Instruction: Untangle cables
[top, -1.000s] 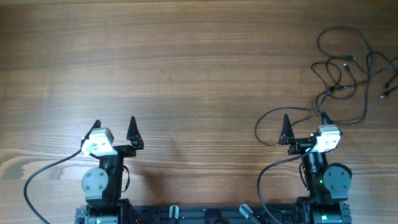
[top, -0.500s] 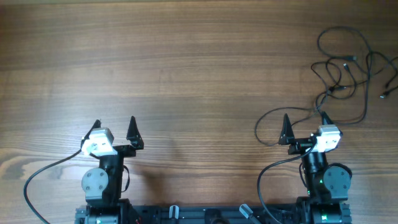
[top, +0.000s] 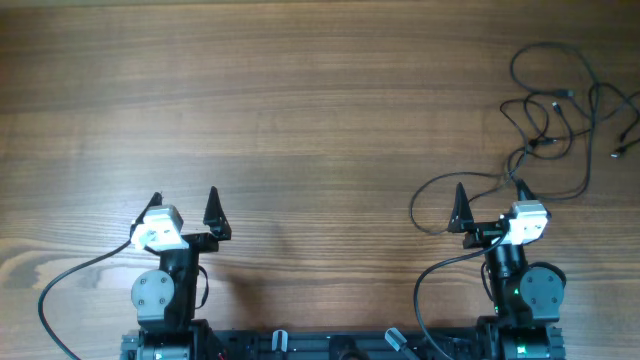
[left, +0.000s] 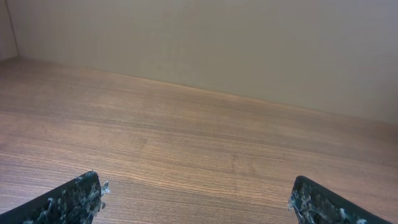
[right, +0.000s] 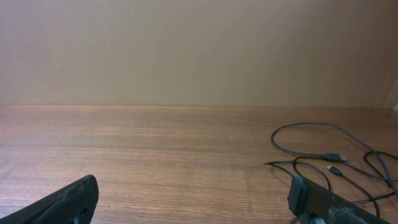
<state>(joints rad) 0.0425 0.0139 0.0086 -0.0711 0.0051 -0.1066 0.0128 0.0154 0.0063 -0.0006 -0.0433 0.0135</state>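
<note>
The cables are thin black cords lying in a loose tangle at the table's far right, with small plugs at their ends. One loop trails down toward my right gripper, which stands open just below the tangle with nothing between its fingers. In the right wrist view the cables curl ahead on the right, just beyond the right finger. My left gripper is open near the front left, far from the cables. Only bare wood shows between the fingers of the left gripper.
The wooden table stretches wide to the left of the tangle. Thicker black arm cables loop near both arm bases at the front edge. A plain wall stands beyond the table's far edge.
</note>
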